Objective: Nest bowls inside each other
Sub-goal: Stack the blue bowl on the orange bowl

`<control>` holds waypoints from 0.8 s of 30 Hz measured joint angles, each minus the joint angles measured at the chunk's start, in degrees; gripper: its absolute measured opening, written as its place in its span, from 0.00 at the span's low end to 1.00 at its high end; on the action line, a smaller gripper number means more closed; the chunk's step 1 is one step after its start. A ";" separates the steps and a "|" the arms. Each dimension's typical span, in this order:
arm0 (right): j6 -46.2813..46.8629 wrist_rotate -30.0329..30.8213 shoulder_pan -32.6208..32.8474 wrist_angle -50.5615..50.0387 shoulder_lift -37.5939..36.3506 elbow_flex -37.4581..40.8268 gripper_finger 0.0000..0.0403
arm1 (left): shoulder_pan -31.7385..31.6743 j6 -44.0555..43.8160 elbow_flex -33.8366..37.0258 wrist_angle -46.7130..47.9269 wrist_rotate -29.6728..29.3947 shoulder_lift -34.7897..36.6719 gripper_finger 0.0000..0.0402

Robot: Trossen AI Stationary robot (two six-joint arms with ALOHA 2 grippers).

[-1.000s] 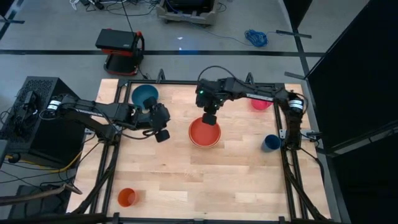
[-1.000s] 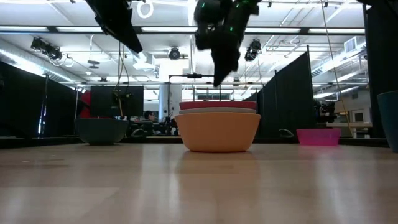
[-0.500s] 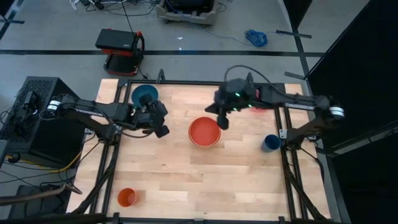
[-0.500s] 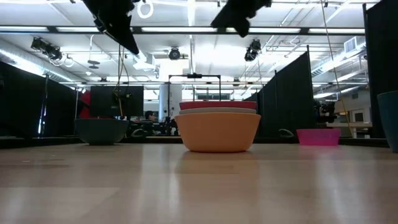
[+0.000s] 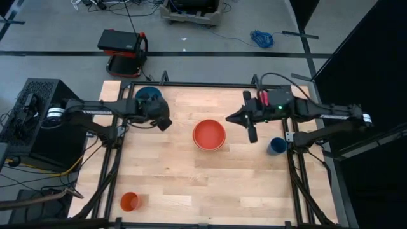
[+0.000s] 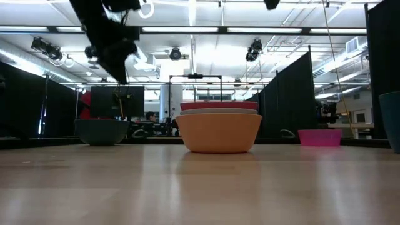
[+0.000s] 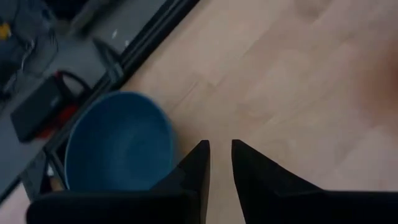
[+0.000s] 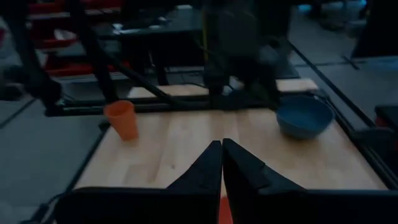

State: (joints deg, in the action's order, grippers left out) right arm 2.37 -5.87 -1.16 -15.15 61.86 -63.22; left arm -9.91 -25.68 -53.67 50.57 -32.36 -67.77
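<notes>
Three bowls sit nested mid-table [image 5: 209,135]: red [image 6: 219,105] on top, pale white-blue in the middle, orange [image 6: 219,132] at the bottom. The teal-blue bowl [image 5: 147,97] [image 7: 118,143] rests on its base at the far left. The pink bowl [image 6: 320,137] stands at the far right, mostly under my right arm in the high view [image 5: 261,97]. My left gripper [image 5: 163,124] [image 7: 221,146] hangs beside the teal bowl's rim, pointing down, its fingers a narrow gap apart and holding nothing. My right gripper [image 5: 252,136] [image 8: 222,146] is shut and empty, high between the stack and the right edge.
A dark-blue cup [image 5: 276,145] stands near the right edge, just beside my right gripper. An orange cup [image 5: 130,201] is at the near left corner. A black frame [image 5: 191,84] borders the table. Bare wood lies along the near half.
My right gripper has left the spot above the stack, gone toward the table's right edge and risen, tipping up from pointing down to nearly level. My left gripper has moved toward the far edge and down, closer to the teal-blue bowl. The bowls have stayed put.
</notes>
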 joint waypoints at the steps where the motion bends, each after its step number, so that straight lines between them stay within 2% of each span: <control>1: -0.07 -0.07 0.51 -0.21 -0.17 0.00 0.00 | -1.39 0.00 0.65 -0.54 0.15 0.00 0.13; 17: -2.00 0.02 2.23 -3.30 -0.21 0.00 0.00 | -17.48 7.43 2.60 -1.46 14.59 -0.06 0.46; 24: -2.62 0.02 2.29 -3.53 -0.21 0.00 0.00 | -20.08 8.97 2.67 -0.98 17.41 -0.87 0.68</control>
State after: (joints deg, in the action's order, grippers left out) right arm -0.25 -5.85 1.13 -18.68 61.65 -63.22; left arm -30.00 -16.71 -51.00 49.59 -14.95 -68.64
